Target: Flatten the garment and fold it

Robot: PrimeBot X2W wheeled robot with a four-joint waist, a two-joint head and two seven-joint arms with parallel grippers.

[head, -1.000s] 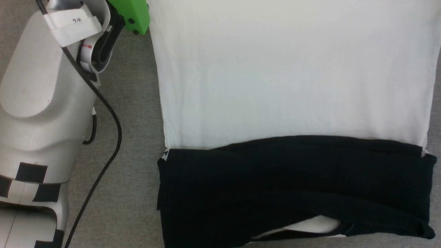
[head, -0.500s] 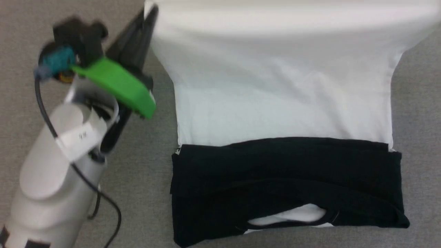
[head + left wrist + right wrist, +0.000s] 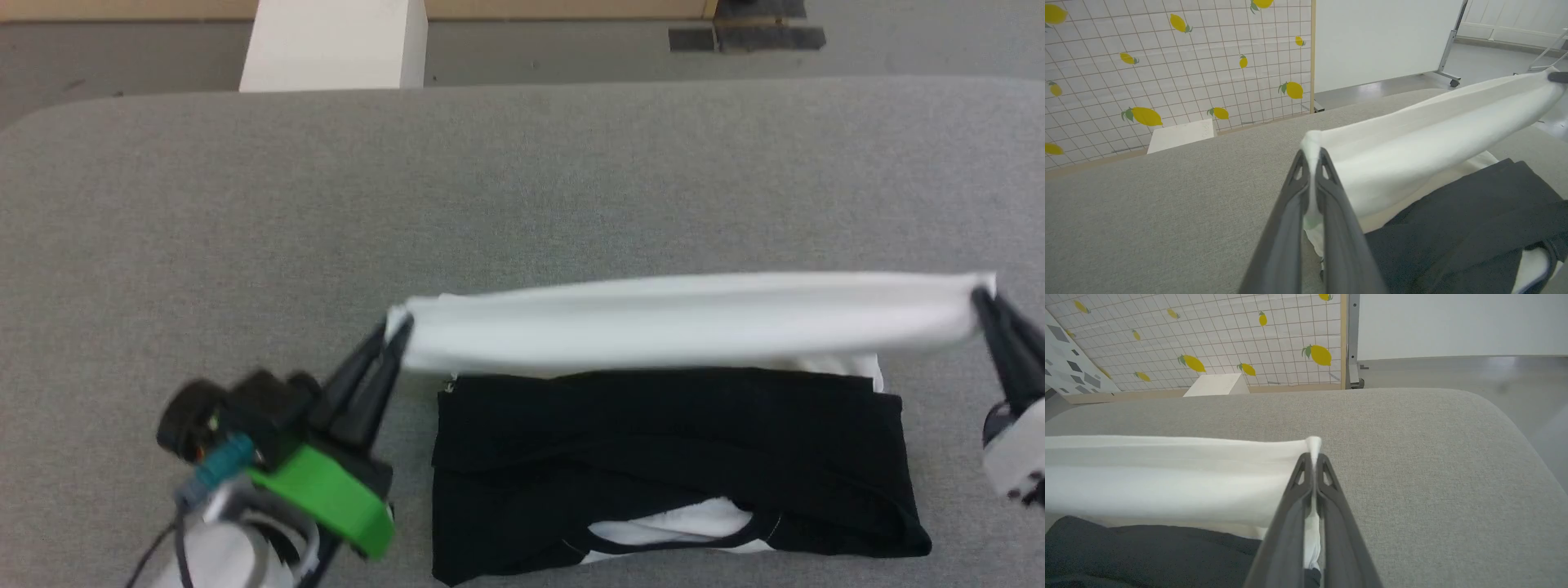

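Nearest the robot, the shirt (image 3: 669, 457) lies on the grey worktop (image 3: 522, 180) with its black sleeves folded across it. Just behind the sleeves, the shirt's white far edge is raised off the surface and stretched into a taut band. The left pincer (image 3: 394, 333) is clenched on its left corner, the right pincer (image 3: 982, 300) on its right corner. Past the worktop's far edge stand a white box (image 3: 335, 45) and a lemon-print screen (image 3: 1167, 61).

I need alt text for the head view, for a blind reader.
The left gripper and right gripper, both shut, hold the garment by its white edge, stretched between them above its folded black sleeves on a grey table.
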